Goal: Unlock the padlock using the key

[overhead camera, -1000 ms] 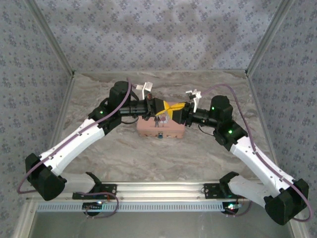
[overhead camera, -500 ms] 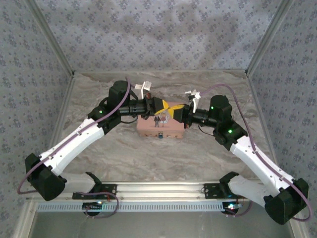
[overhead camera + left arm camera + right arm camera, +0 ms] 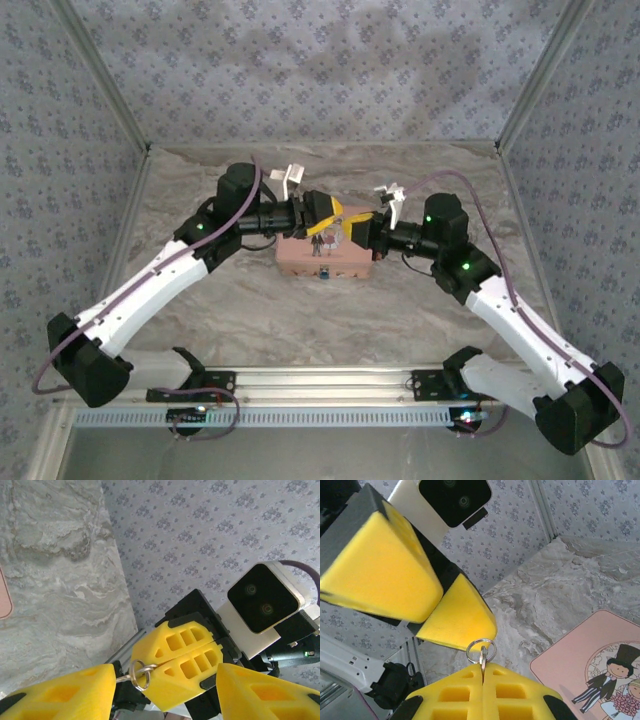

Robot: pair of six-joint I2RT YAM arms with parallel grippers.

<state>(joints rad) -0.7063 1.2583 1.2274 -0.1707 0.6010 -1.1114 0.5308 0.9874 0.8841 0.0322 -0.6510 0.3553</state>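
Padlock (image 3: 325, 272) sits nearest: in the top view it reads as a tiny bluish speck on the near face of the pink tin (image 3: 345, 262), down on the table, with neither arm touching it. Above the tin's far edge the two grippers meet tip to tip in the air. The right gripper (image 3: 483, 676) has its yellow pads pressed flat together on the key (image 3: 483, 662), a thin dark sliver caught in the seam between them. The key ring (image 3: 481, 651) stands clear of the tips. The left gripper (image 3: 333, 214) is spread wide and grips nothing, with one finger (image 3: 60, 695) on either side of the right one's closed tips. One of its fingertips sits just beside the ring (whether it touches, neither wrist view settles). How much of the key's blade is free is hidden inside the pads. Beyond both stands the patterned back wall (image 3: 320, 70).

The step in hand looks like a mid-air re-grip or hand-over of the key, ahead of any insertion, since key and padlock are well apart. The next move calls for a hold that leaves the blade sticking out. After that comes a descent to the tin's near face with the blade lined up on the keyhole, which is too small to make out.
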